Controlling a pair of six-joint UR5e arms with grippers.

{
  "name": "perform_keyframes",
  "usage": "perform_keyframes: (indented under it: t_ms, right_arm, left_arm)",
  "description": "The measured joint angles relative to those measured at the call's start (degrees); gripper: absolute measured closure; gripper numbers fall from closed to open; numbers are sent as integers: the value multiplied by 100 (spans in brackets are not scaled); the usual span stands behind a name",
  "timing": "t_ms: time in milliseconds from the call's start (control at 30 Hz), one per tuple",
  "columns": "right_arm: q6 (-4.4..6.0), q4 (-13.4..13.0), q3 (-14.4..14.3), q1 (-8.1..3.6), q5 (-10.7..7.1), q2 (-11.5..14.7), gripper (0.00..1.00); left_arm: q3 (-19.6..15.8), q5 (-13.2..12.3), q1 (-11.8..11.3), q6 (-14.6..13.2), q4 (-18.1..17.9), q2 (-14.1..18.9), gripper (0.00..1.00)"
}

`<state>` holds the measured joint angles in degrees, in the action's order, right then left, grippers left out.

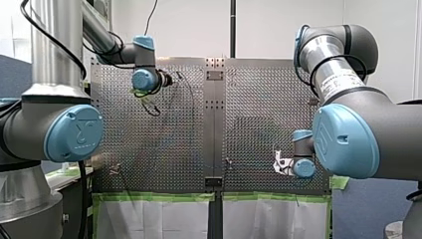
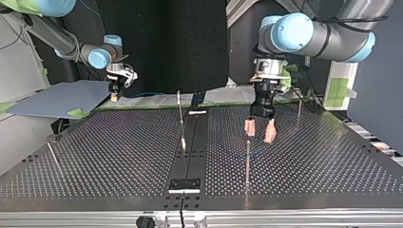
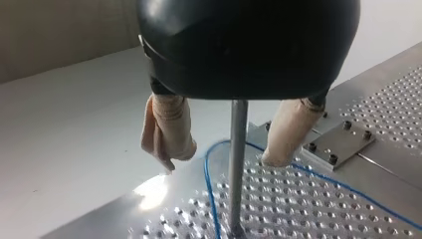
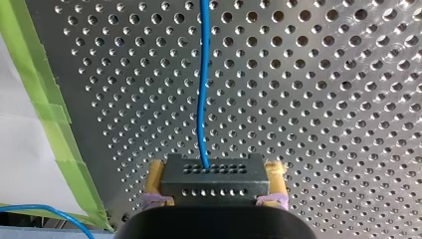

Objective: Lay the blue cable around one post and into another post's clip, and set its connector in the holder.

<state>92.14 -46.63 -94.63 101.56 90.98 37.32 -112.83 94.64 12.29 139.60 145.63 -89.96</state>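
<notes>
one thin blue cable [image 3: 207, 174] around post [image 3: 238, 149]

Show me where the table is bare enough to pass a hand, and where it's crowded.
In the top view, the widest bare patch lies on the table between the thin edge post and the centre strip. Crowded: around my left gripper, where the blue cable loops the post.
</notes>
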Motion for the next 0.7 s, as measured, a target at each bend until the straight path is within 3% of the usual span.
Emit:
perform_keyframes:
  t_ms: [500, 700]
  right_arm:
    - [-9, 4, 0, 0, 0, 0, 100]
    - [-10, -4, 0, 0, 0, 0, 100]
  left_arm:
    - [427, 220, -143, 130, -38, -338, 0]
    - [569, 176, -204, 128, -56, -516, 0]
